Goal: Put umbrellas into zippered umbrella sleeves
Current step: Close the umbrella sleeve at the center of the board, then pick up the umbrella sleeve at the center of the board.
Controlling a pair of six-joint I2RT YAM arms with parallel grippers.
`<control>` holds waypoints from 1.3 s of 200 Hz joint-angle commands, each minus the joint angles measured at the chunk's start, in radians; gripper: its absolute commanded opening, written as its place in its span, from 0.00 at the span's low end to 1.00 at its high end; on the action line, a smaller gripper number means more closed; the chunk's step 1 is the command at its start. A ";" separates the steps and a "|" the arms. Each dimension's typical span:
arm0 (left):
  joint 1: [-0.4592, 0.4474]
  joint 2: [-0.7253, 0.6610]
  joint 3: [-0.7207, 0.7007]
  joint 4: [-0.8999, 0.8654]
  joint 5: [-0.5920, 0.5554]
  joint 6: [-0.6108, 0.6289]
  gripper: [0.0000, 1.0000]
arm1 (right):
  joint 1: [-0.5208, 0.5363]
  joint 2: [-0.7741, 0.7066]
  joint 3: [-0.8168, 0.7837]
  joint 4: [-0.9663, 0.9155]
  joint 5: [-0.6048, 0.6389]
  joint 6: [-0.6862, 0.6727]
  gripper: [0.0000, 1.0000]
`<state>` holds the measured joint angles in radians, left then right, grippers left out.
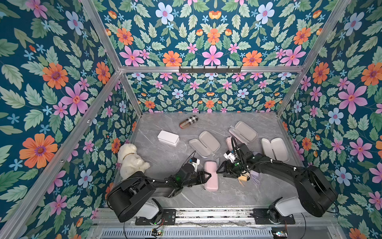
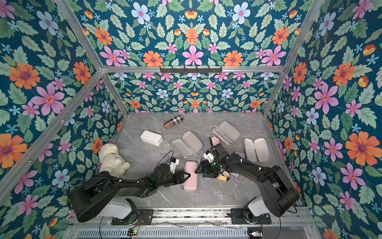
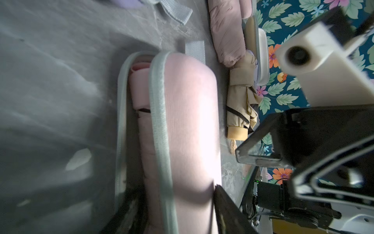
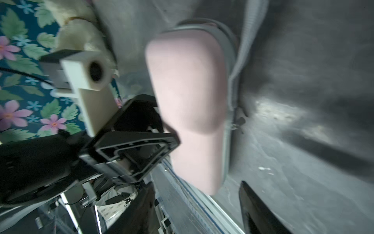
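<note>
- Top views: a pink sleeve is seen lying on the tabletop, lengthwise from front to back, with its lid folded over.
- The left pincer is set against the sleeve's left long side, with its fingertips over the edge.
- The right pincer is set against the right long side, nearer the far end.
- The same layout is recorded in both top views: sleeve, left pincer, right pincer.
- A cream umbrella is noted just to the right of the sleeve, partly under the right arm.
- Left wrist view: the sleeve is found not fully closed. Its grey zipper rims gape along one side, and a pale pink umbrella is seen inside the gap.
- The left pincer's jaws are held apart, one on each side of the sleeve. One of the fingers meets the lid's edge. Whether the sleeve is being squeezed cannot be told, as the other finger is blurred.
- The cream umbrella is seen beside the sleeve and apart from it.
- Right wrist view (blurred): the right pincer's jaws are found open. One end of the sleeve lies between the fingers, with bare tabletop visible on each side and no contact made.
</note>
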<state>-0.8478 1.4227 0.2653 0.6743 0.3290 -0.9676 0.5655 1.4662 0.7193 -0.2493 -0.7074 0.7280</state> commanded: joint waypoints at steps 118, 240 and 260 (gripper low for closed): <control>0.020 -0.072 -0.057 -0.012 0.052 0.013 0.77 | 0.090 0.119 -0.034 0.309 0.069 0.209 0.50; 0.116 0.092 -0.116 0.146 0.164 -0.085 0.14 | 0.061 0.081 -0.219 0.522 -0.009 0.284 0.61; 0.122 0.148 -0.128 0.252 0.207 -0.141 0.10 | 0.085 0.121 -0.201 0.558 0.012 0.287 0.62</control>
<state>-0.7322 1.5196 0.1535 0.9302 0.5083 -1.0271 0.6308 1.5520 0.5087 0.2424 -0.7261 0.9966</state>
